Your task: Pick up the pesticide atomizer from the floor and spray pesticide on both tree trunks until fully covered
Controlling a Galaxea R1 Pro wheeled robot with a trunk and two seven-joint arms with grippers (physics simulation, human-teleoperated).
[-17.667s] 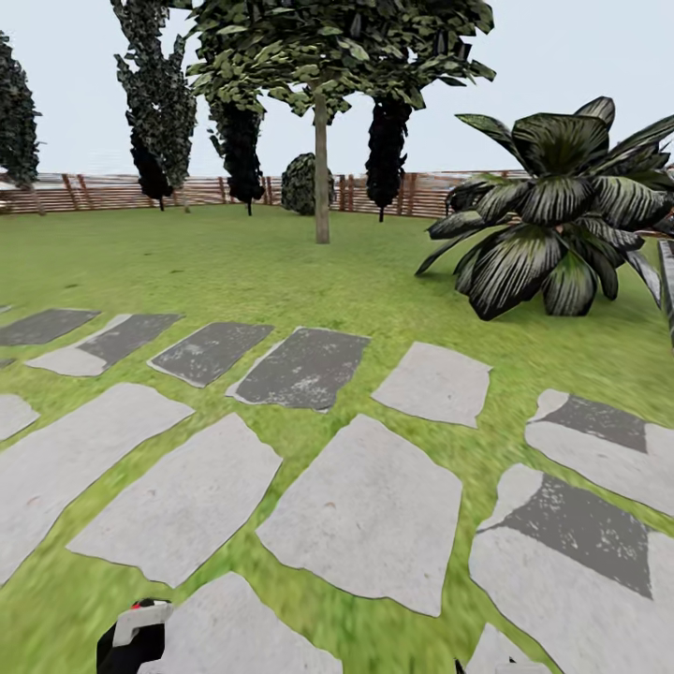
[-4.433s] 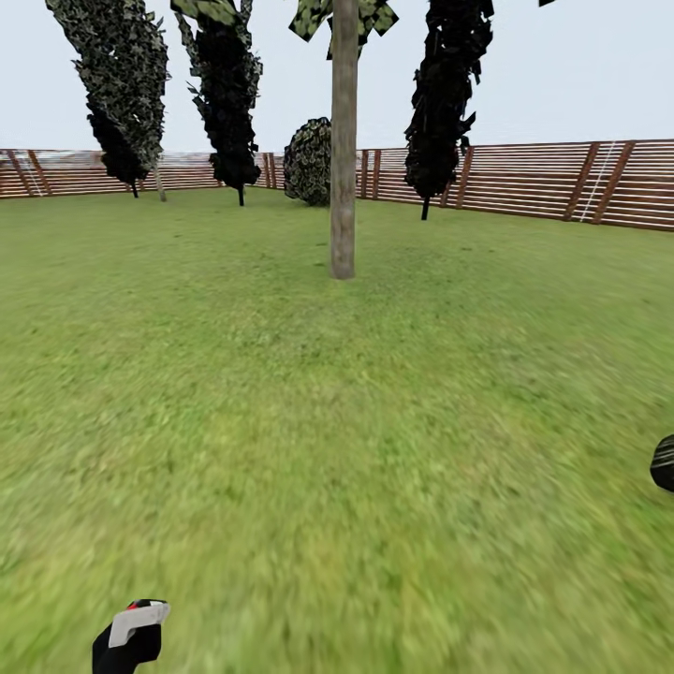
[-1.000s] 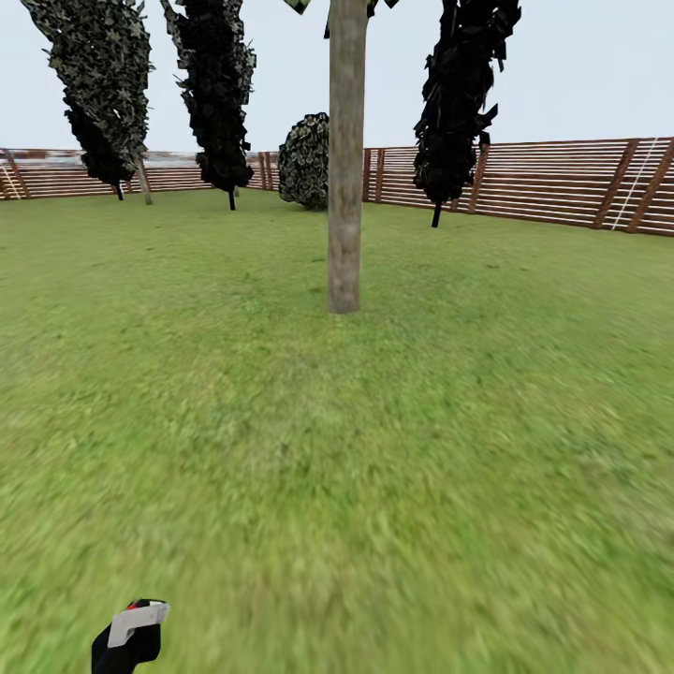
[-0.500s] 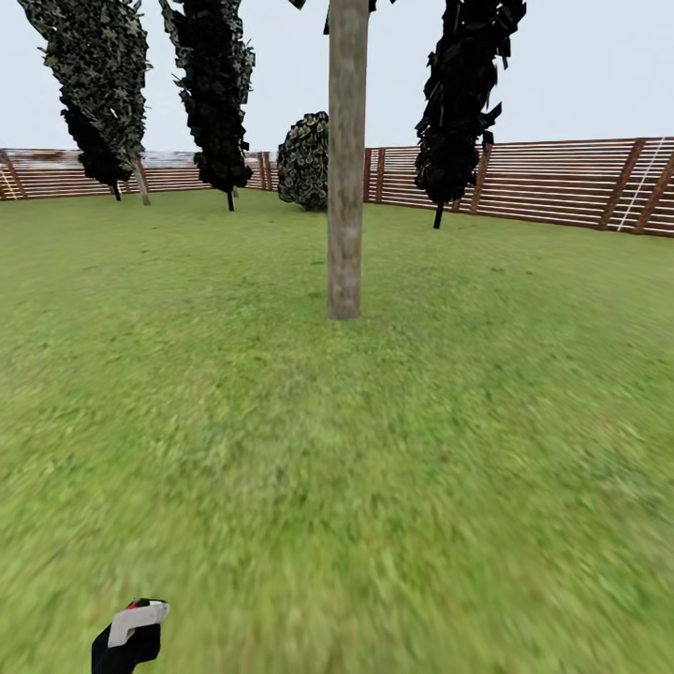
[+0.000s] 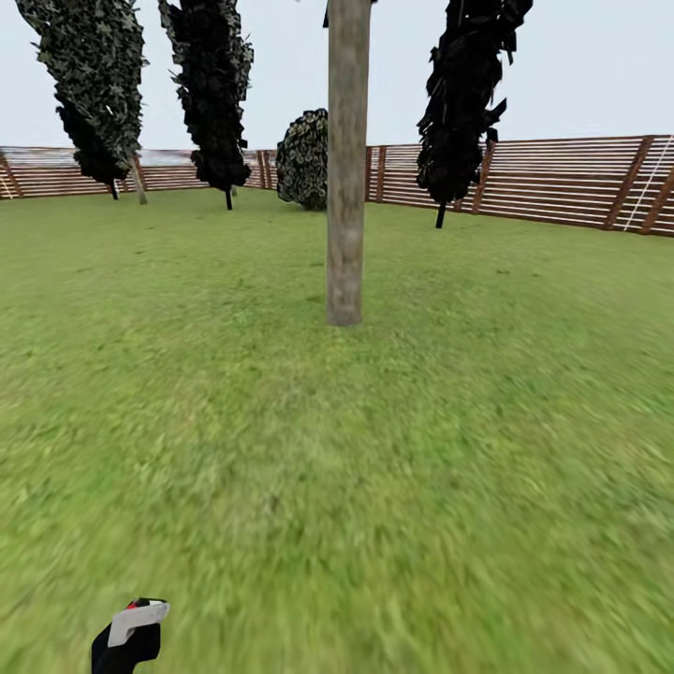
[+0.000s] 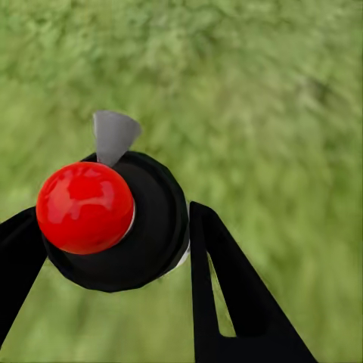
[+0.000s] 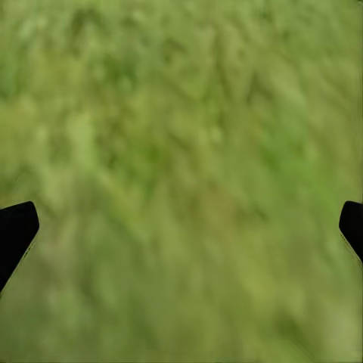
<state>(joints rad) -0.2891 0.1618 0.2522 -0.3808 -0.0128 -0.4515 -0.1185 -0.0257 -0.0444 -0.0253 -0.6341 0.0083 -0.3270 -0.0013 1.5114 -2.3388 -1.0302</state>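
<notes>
Head view: I see the pesticide atomizer (image 5: 131,635) low in frame at my left side, white nozzle and black body, carried in the left gripper. The tree trunk (image 5: 345,159) stands dead ahead, well beyond the atomizer, upright on the lawn (image 5: 374,449). Dark cypresses (image 5: 211,94) and a round bush (image 5: 304,159) sit further back along the slat fence (image 5: 562,183). Trunk bark looks plain from here; I can't tell whether any spray is on it.

Left wrist view: left gripper (image 6: 113,249) is clamped on the atomizer, one black finger (image 6: 227,295) either side of the round black body. Red knob (image 6: 85,206) sits on top toward the camera, grey nozzle tip (image 6: 115,134) sticks out past the fingers over grass. Grip looks centred, no obvious tilt.

Right wrist view: right gripper (image 7: 181,227) is spread wide, fingertips (image 7: 15,231) at the frame edges, nothing between them, only blurred grass under it.

My read: I'm in the approach leg to the first tree. To do it well, I'd close in until the trunk is near the nozzle, stop the base square-on, then raise the left arm so the nozzle faces the bark, not the ground. Sweep base to top, then work round for full coverage. Keep the right arm out of the way.
</notes>
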